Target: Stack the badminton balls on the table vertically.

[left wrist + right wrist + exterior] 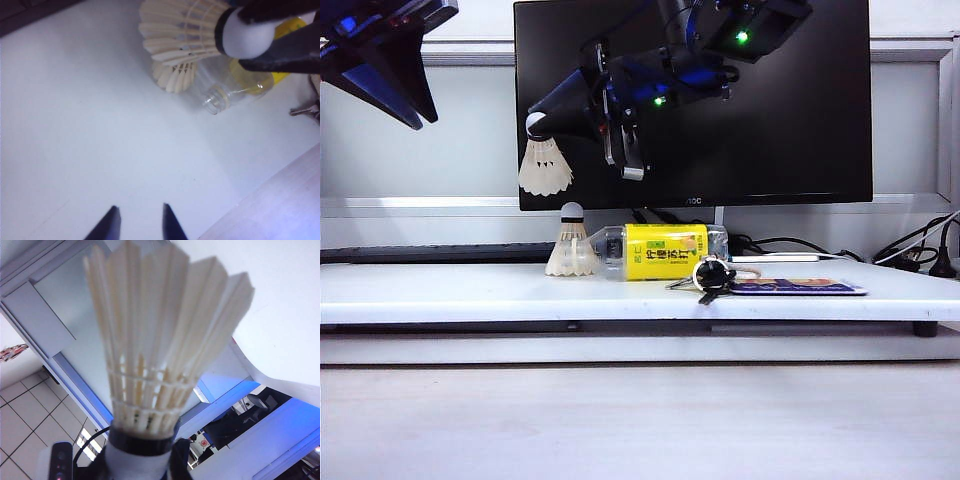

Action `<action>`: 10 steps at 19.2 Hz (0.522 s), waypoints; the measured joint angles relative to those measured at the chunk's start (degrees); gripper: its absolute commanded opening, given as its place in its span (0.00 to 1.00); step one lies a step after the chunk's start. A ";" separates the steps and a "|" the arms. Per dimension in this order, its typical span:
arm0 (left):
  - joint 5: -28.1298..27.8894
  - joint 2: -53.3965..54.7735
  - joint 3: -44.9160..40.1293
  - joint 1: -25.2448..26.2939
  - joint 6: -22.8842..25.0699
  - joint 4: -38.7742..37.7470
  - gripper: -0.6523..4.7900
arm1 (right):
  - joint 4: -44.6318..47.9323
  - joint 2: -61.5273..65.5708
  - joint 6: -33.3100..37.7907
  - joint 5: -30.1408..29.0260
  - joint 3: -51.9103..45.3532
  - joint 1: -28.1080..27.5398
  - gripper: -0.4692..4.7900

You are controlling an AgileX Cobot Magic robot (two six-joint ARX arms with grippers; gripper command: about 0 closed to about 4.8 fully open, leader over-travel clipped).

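Keys [710, 277] lay closest to the front edge of the white surface [470, 295], just beside a flat printed card [798, 287]. Behind the keys a clear bottle with a yellow label [660, 251] lay on its side, its open neck next to a shuttlecock [571, 245] that stood upright on its skirt, cork tip on top, touching or nearly touching the bottle. Above that standing shuttlecock, and slightly off to the side away from the bottle, the right pincer [537, 122] hung in front of a black monitor [790, 120], clamped on the cork tip of a second shuttlecock [544, 165] whose feather skirt pointed down. Well apart from the bottle, over the bare part of the surface, the left pincer [140, 220] hovered with its two dark fingers [107, 227] parted by a modest gap and nothing between them.
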 measured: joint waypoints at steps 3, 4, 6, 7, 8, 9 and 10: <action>0.00 0.02 0.00 0.00 0.00 -0.72 0.34 | -0.87 -0.02 -1.25 -3.21 0.04 -1.22 0.31; 0.02 0.02 0.00 0.00 -0.02 -0.76 0.34 | -1.88 -0.04 -2.47 -3.98 0.04 -1.73 0.31; 0.02 0.02 0.00 0.00 -0.02 -0.74 0.34 | -6.08 -0.33 -5.46 -4.20 0.07 -2.16 0.31; 0.00 0.02 0.00 0.00 -0.02 -0.81 0.34 | -8.35 -0.48 -6.73 -4.15 0.07 -2.25 0.31; 0.00 0.02 0.00 0.02 -0.02 -0.74 0.34 | -9.27 -0.50 -7.65 -4.15 0.09 -2.29 0.31; 0.00 0.02 0.00 0.02 0.00 -0.81 0.34 | -9.73 -0.50 -7.98 -4.13 0.09 -2.49 0.31; 0.02 0.02 0.00 0.02 0.00 -0.79 0.34 | -9.88 -0.50 -8.04 -4.00 0.09 -2.54 0.31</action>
